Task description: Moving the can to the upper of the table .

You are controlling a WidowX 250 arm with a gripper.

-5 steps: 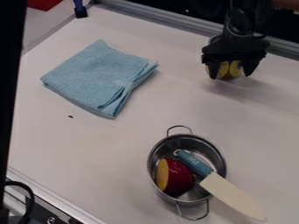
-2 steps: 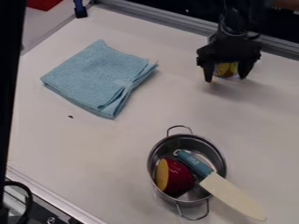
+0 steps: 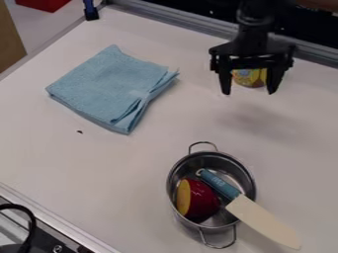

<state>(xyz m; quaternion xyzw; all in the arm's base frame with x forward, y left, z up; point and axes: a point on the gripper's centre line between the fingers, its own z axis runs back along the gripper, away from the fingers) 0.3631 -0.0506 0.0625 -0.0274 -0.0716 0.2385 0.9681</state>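
Metal pot [image 3: 222, 161] holding 2 things; can [image 3: 248, 78] on the table's upper right.
In the pot, a red-and-yellow toy [image 3: 202, 198] sits beside a blue-handled knife [image 3: 259, 217], its pale blade over the rim. The black gripper [image 3: 249, 93] hangs with fingers wide apart, the can partly hidden behind it.

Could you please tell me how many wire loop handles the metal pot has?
2: an upper loop at the pot's far rim and a lower loop at its near rim. The blade covers part of the rim.
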